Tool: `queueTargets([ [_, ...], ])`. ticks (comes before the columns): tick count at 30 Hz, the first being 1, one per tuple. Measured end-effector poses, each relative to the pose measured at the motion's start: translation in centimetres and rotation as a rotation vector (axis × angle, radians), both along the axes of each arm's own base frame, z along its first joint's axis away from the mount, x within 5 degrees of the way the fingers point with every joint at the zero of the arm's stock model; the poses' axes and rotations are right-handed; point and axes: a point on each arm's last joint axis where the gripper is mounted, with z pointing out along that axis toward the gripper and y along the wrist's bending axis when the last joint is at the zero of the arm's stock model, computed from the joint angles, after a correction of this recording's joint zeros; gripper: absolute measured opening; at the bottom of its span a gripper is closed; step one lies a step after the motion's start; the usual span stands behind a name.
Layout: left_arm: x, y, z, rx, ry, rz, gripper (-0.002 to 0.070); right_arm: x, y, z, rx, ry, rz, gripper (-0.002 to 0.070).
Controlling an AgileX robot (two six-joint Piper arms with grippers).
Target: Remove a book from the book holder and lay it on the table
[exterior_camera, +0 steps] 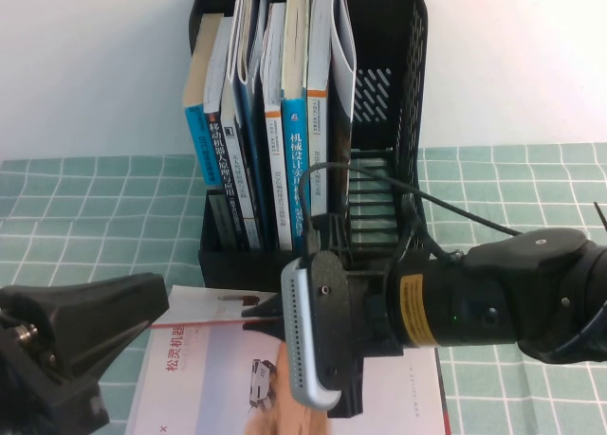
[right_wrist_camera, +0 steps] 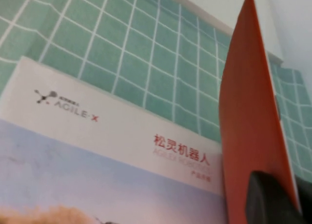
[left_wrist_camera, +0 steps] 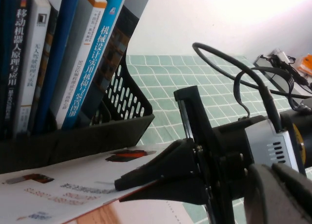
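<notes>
A black plastic book holder (exterior_camera: 403,94) with perforated side walls is standing at the back of the mint-green, white-gridded surface (exterior_camera: 85,217), holding several upright blue-spined books (exterior_camera: 296,122) on its left side. The right hand (exterior_camera: 270,314) is reaching across just in front of the holder, its black fingers (left_wrist_camera: 161,173) closing on the edge of the thin red-covered book (right_wrist_camera: 251,112), which is hanging edge-on above a white booklet (exterior_camera: 247,378) lying flat on the surface. The left hand (exterior_camera: 85,326) is hovering high at the near left, beside that booklet; it is closed.
</notes>
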Motion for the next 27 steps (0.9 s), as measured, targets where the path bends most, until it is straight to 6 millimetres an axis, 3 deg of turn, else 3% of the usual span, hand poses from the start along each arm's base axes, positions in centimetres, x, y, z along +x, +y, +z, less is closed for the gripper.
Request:
queueTargets([
  [5, 0.0, 0.0, -0.1, 0.006, 0.008, -0.005, -0.0003, -0.7, -0.1, -0.5, -0.039, 0.079, 0.045, 0.0052],
  [14, -0.1, -0.1, -0.1, 0.006, 0.014, -0.012, -0.0003, -2.0, 0.4, -1.4, -0.031, 0.310, 0.110, 0.0313],
  [18, -0.1, -0.1, -0.1, 0.006, 0.014, -0.011, -0.0003, -2.3, 0.5, -1.5, -0.013, 0.430, 0.094, 0.0348],
  [22, -0.1, -0.1, -0.1, 0.006, 0.014, -0.011, -0.0003, -2.3, 0.8, -0.1, 0.018, 0.411, 0.113, 0.0299],
  [27, 0.0, 0.1, -0.2, 0.041, -0.009, -0.007, -0.0003, -0.8, 0.2, 6.2, 0.087, 0.127, -0.003, 0.0082],
])
